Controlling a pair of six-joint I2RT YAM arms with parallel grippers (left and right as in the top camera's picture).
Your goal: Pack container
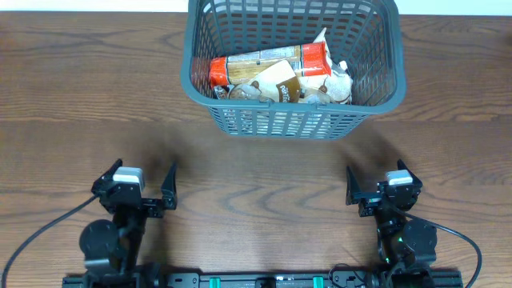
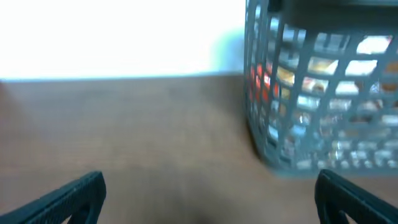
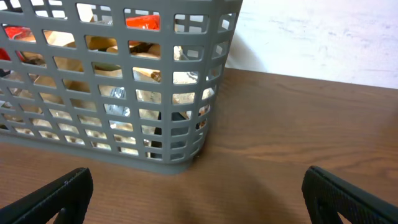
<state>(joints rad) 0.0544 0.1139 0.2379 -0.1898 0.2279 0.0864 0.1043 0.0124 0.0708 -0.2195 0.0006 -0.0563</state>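
- The large dark grey plastic basket (image 1: 280,122), with slotted lattice walls and rounded corners, stands at the middle of the counter's far edge.
- Crinkly foil snack packets (image 1: 272,68) in orange, tan and white lie inside it.
- I see none loose on the brown wood-grain counter (image 1: 80,96), so packing looks about done.
- By the near edge, the left fingers (image 1: 170,190) and right fingers (image 1: 352,186) are spread wide, holding nothing.
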